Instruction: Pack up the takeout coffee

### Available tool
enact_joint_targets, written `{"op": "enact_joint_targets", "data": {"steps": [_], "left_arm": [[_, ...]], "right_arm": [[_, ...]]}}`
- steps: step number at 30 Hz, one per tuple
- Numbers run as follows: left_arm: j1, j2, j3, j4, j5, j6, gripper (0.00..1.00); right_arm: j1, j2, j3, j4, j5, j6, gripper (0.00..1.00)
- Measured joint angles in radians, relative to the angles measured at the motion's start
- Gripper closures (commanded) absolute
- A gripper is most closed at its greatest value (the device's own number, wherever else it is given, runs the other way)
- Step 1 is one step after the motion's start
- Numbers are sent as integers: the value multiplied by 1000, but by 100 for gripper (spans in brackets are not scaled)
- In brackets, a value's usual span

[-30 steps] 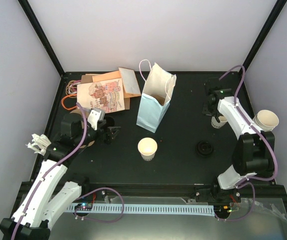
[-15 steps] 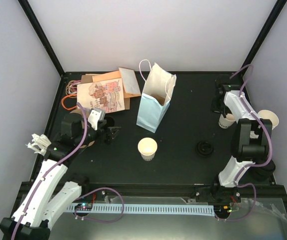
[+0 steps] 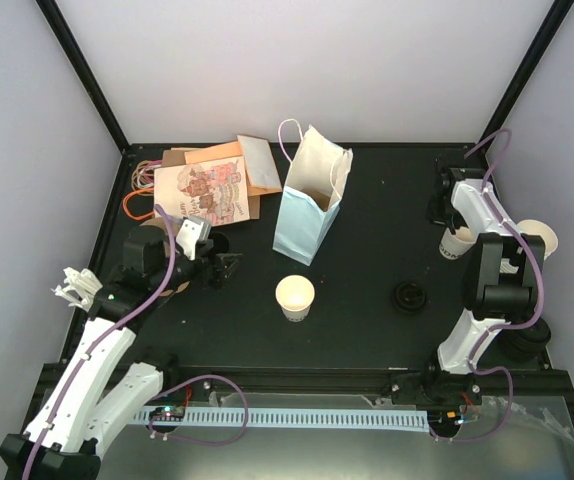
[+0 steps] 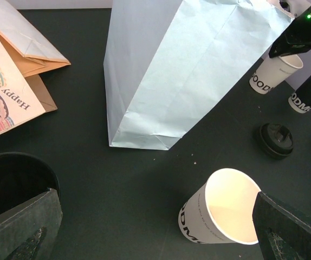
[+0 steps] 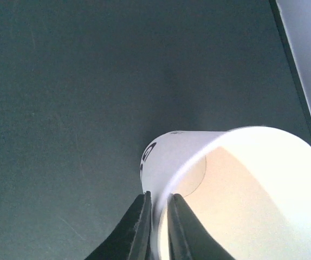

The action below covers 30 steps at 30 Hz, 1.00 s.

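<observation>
Right of centre on the black table [image 3: 367, 200], sitting alone is a low round black lid with a raised rim, well apart from the blue paper bag [image 3: 310, 205]. At the far right, the right gripper [image 5: 158, 198] is pinching the wall of a lidless cup [image 5: 242, 206], one finger inside. The left gripper [image 4: 153, 197] is hovering spread wide, holding nothing.

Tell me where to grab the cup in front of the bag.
Probably the rim of the cup, from straight above, one finger inside and one outside: it stands upright with its mouth open, clear of the bag.
</observation>
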Motion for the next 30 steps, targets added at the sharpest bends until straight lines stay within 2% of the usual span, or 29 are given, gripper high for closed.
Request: {"op": "enact_joint_targets", "data": {"steps": [15,25,30], "left_arm": [[0,13,0,0,3,0,1],[0,10,0,0,3,0,1],[0,10,0,0,3,0,1]], "right_arm": [[-17,12,16,-15,58,2,87],[-29,17,23,-26,64,3,66],[-28,8,50,-50,63,5,51]]}}
